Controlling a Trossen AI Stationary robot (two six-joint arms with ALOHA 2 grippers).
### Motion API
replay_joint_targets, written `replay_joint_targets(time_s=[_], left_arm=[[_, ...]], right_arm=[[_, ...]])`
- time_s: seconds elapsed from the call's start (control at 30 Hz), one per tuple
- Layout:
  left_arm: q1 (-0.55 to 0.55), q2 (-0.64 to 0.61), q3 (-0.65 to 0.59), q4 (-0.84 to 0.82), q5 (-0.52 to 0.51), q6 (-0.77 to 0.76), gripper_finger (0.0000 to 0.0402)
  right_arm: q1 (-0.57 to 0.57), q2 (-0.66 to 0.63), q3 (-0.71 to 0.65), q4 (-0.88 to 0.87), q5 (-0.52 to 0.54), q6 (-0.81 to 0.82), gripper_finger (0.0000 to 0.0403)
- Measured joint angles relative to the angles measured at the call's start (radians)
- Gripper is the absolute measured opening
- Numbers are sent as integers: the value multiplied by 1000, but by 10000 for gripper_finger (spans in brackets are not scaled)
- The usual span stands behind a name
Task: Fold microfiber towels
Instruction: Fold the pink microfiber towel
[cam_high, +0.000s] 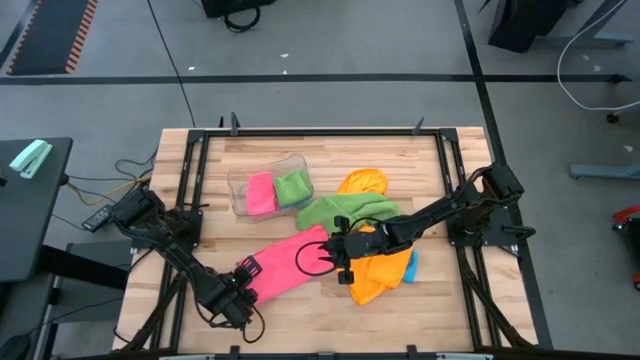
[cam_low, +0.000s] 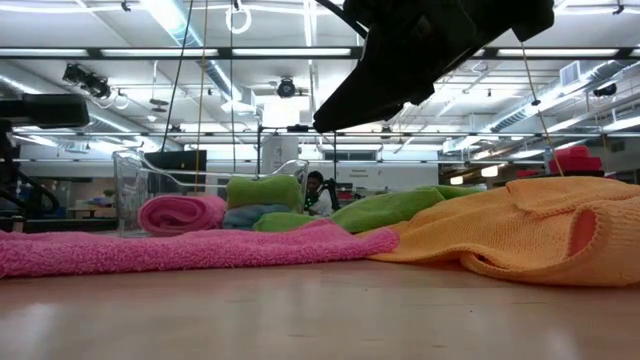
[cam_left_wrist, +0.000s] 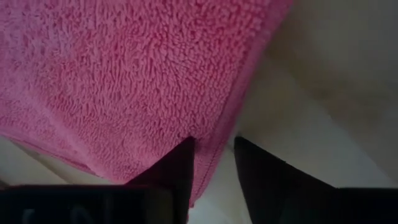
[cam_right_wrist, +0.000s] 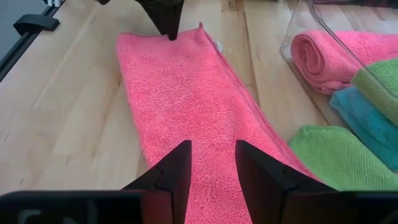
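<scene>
On table front | pink towel lies flat, half-folded strip | left gripper jaws straddle its corner edge, probably not yet clamped | right gripper jaws slightly apart above other end | we should pinch both corners, lift evenly, fold.

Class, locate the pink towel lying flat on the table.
High view: the pink towel lies front-centre, between left gripper and right gripper, beside the orange towel.

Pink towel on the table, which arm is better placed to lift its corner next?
Probably left: the left end effector already straddles the pink towel hem at its near corner. The right end effector hovers over its other end.
</scene>
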Motion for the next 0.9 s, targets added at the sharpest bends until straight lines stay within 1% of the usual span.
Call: replay_joint_targets(time_s=[0.17,0.27,0.4,0.5,0.6,0.7,0.77,0.9], left_arm=[[0,1,-2,13,10,-5,52],[0,1,-2,21,8,-50,12],[1,2,-3,28,1,-125,12],[3,2,-1,32,27,-179,6],[5,2,32,13,68,-237,7],[10,-3,106,18,133,-273,5],[10,-4,145,-17,179,-297,5],[12,-5,194,-14,251,-363,4]], right_arm=[[0,0,0,5,0,0,133],[5,0,0,5,0,3,133],[16,0,0,6,0,5,133],[27,0,0,8,0,8,133],[37,0,0,8,0,18,133],[52,0,0,19,0,18,133],[66,9,0,48,0,19,133],[90,51,0,110,0,29,133]])
